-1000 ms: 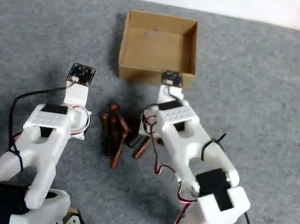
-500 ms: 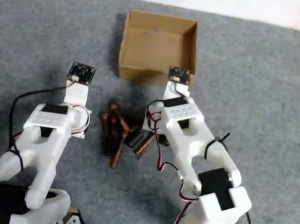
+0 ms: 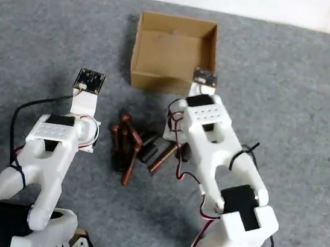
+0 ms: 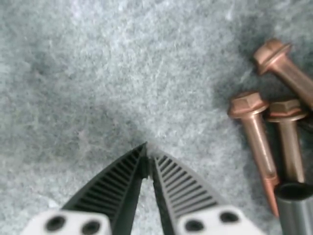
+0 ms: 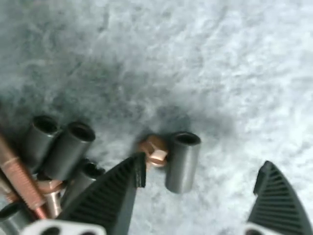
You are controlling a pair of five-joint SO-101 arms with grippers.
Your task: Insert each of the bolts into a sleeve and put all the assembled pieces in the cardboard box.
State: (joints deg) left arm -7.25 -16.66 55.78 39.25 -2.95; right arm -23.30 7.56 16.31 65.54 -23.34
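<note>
Left end effector [image 4: 148, 155] closed and empty beside the bolts [image 4: 255, 128]; right end effector [image 5: 203, 166] open above a sleeve [image 5: 182, 161] on the table [image 3: 291, 85].

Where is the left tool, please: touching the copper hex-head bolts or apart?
Apart: the left wrist view shows grey carpet between the left tool and the copper hex-head bolts.

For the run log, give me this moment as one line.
left gripper shut beside bolts | right gripper open over sleeve | cardboard box beyond pile
</note>
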